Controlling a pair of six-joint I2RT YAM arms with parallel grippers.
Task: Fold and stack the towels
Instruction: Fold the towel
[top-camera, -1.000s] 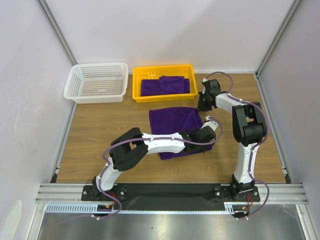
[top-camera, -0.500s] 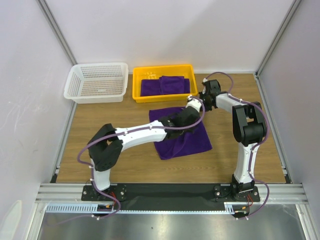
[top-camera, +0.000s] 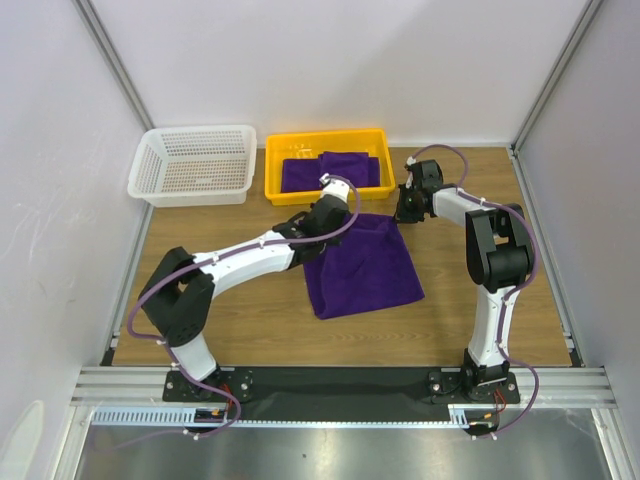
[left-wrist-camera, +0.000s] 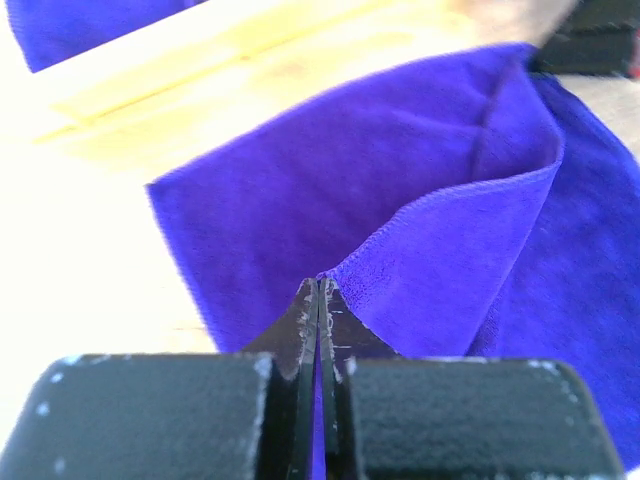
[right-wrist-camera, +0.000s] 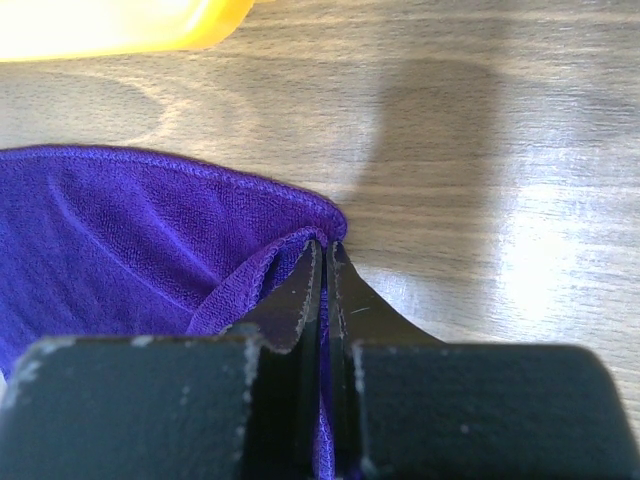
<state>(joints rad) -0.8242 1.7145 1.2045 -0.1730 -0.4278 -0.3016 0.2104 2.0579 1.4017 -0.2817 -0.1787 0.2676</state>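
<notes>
One purple towel (top-camera: 365, 270) lies on the wooden table in front of the yellow tray (top-camera: 372, 193). My left gripper (top-camera: 320, 222) is shut on a corner of it near its far left side, and that corner is lifted and drawn over the cloth. In the left wrist view the left gripper (left-wrist-camera: 320, 286) pinches the hem, and the towel (left-wrist-camera: 460, 260) folds away from it. My right gripper (top-camera: 399, 213) is shut on the far right corner; in the right wrist view the right gripper (right-wrist-camera: 326, 245) has cloth between its pads, with the towel (right-wrist-camera: 130, 240) to its left. Folded purple towels (top-camera: 330, 172) lie in the tray.
A white mesh basket (top-camera: 195, 165) stands left of the yellow tray. White walls and metal frame posts close in the table on three sides. Bare wood (top-camera: 220, 230) shows left of the towel and along the near edge.
My left arm has swept from the towel's near right side to its far left, carrying the pinched corner across the cloth. The right gripper has stayed on its corner.
</notes>
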